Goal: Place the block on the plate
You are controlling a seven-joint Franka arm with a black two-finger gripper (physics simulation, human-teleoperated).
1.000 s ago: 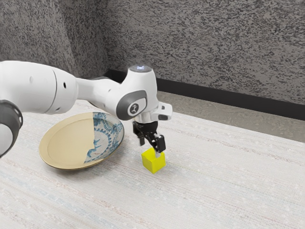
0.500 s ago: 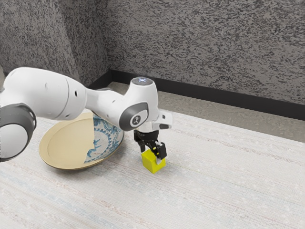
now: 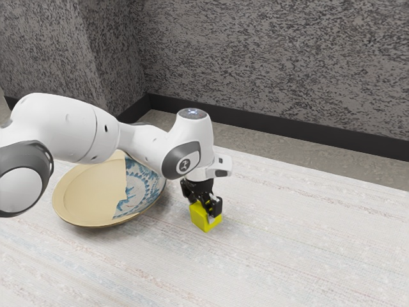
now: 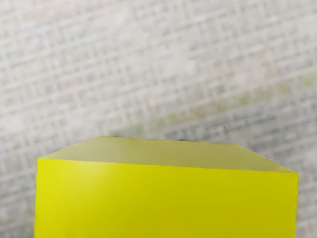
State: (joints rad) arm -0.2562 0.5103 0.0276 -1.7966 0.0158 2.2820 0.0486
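Observation:
In the exterior view my gripper [image 3: 204,206] is down at the yellow block [image 3: 202,221], pointing downward and overlapping its upper part. Whether it grips the block cannot be made out. The block rests on the table, its lower faces exposed. The wrist view has the yellow block [image 4: 166,203] large and close under my hand, with its top edge and one broad side showing. A wide, shallow plate [image 3: 86,195], tan on one part and blue-and-white patterned on the other, lies toward the exterior view's left of the block, apart from it.
The pale woven tabletop [image 3: 287,249] extends around the block and toward the exterior view's right. Part of my arm passes above the plate's far rim. A rough grey wall [image 3: 275,64] with a dark base strip stands beyond the table.
My hand has come down from above the block to around its top, with a smaller drop over the last half second. The block and the plate have stayed where they were.

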